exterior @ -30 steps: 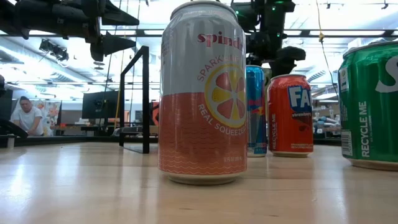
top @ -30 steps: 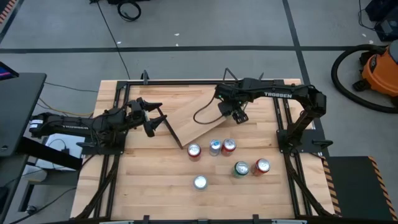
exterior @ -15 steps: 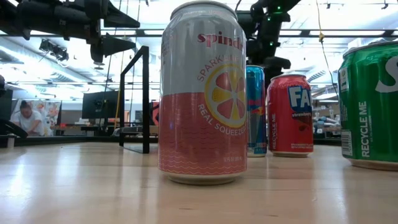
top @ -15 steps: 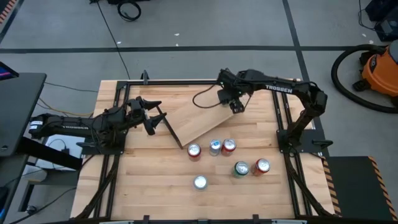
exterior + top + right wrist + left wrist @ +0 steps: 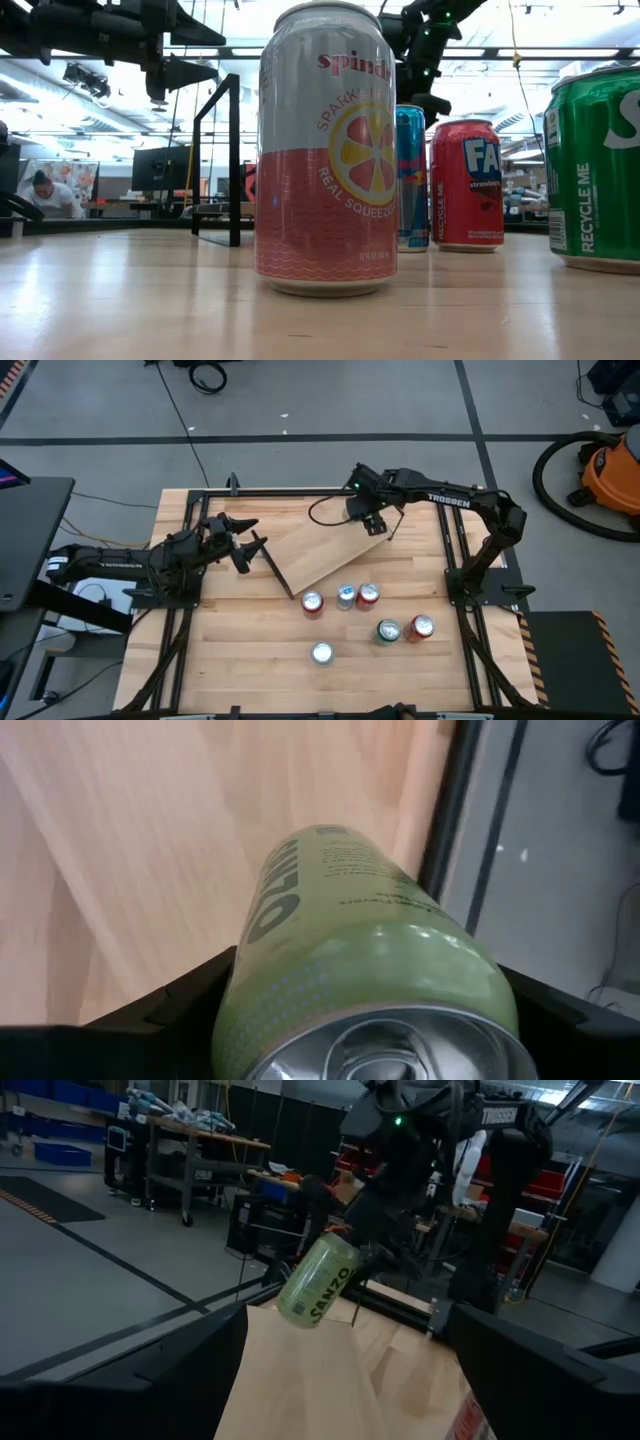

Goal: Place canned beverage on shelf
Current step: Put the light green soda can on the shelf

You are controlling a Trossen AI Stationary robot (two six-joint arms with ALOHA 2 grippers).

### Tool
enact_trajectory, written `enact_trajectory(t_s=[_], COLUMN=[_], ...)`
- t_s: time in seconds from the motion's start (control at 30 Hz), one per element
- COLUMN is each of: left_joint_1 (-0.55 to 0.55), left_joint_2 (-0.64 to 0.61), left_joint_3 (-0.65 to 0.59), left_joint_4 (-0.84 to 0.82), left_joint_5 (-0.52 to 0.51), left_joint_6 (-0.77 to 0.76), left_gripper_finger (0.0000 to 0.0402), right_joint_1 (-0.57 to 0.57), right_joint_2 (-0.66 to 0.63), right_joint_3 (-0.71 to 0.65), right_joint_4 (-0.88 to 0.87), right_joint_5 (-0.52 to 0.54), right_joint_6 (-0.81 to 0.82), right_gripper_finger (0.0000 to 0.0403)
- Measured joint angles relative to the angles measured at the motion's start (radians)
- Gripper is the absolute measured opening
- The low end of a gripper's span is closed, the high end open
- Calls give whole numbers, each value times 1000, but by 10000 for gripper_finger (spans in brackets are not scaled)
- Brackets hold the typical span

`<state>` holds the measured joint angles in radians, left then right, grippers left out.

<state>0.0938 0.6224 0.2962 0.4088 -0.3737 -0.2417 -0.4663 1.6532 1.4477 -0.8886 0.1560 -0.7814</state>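
While the left arm waits at the table's left side with its left gripper point(image 5: 247, 546) spread open and empty beside the shelf's near rod frame, the right gripper point(image 5: 366, 510) is clamped on a pale green Sanzo can point(image 5: 317, 1278), holding it tilted above the far end of the shelf point(image 5: 320, 550). In the right wrist view the green can point(image 5: 360, 960) fills the space between the two dark fingers point(image 5: 170, 1010), its silver top toward the camera and the light-wood board and a black frame rod beneath it. The shelf lies at an angle across the back half of the wooden table point(image 5: 250, 650); whether it lies flat cannot be told.

Six other cans stand upright on the table in front of the shelf. Three sit in a tight row just by the shelf's front edge: a red-rimmed can point(image 5: 312, 603), a blue can point(image 5: 346, 596) and a red Fanta can point(image 5: 368, 595). A dark green can point(image 5: 388, 631) and another red can point(image 5: 421, 627) stand side by side to the right, and a Spindrift can point(image 5: 327, 150) stands alone nearest the front.

A person point(image 5: 45, 190) is in the room behind.
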Motion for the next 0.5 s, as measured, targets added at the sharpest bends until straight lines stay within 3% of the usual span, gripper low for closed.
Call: enact_trajectory(t_s=[0.17,0.5], left_joint_1=[1,1], left_joint_2=[0,0], left_joint_3=[0,0], left_joint_4=[1,-1], left_joint_5=[0,0], left_joint_6=[1,1], left_gripper_finger=[357,357], right_joint_1=[-21,-59], right_joint_2=[48,285], right_joint_3=[131,393], right_joint_4=[-10,-215], right_joint_5=[3,-19], right_joint_6=[1,-3], right_gripper_finger=[328,328])
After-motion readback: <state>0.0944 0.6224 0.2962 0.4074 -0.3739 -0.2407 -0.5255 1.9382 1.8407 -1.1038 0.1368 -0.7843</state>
